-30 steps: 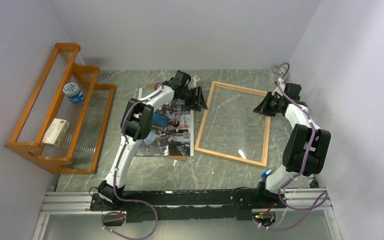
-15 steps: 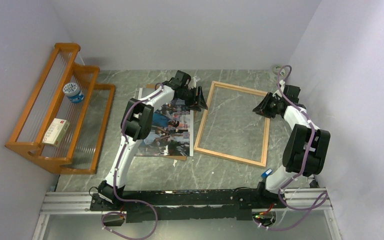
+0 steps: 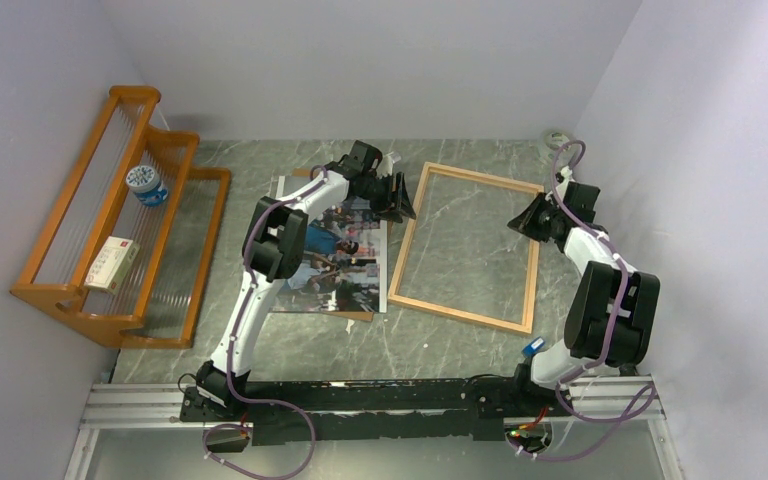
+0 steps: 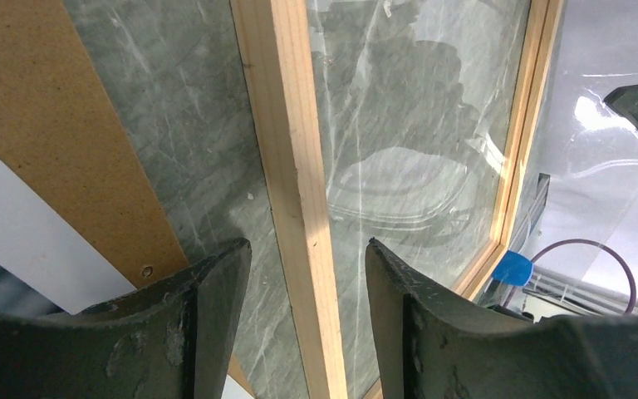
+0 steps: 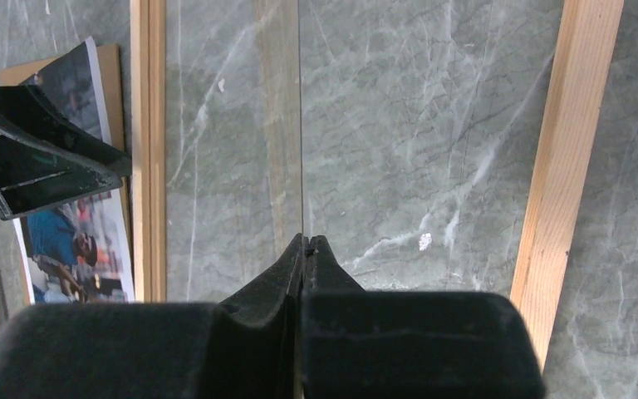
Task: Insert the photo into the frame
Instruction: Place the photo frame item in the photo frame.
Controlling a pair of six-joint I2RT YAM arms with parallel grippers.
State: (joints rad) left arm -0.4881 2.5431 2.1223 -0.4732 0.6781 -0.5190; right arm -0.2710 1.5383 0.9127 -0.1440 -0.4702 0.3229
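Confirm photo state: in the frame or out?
Out. The photo lies flat to the left of the frame, beside it; inside the frame only the table surface shows.

White arm links point(image 3: 245, 318), black joint housings point(image 3: 615, 300) — purple cables point(image 4: 581, 242) alongside; fingers point(image 4: 208, 328) dark, scuffed.

My left arm point(image 3: 278, 240) lies across the photo point(image 3: 345, 262) and hides much of its far left part from above. The backing board point(image 3: 361, 316) beneath shows only as brown strips along the photo's edges. In my left wrist view the frame point(image 4: 287, 166) runs off the top and bottom. My right end effector point(image 5: 308, 241) meets a thin clear edge point(image 5: 301, 125); whether it pinches it I cannot tell. The print on the box point(image 3: 112, 263) in the rack point(image 3: 70, 290), at the left edge of the desk point(image 3: 440, 345), is too small to read.
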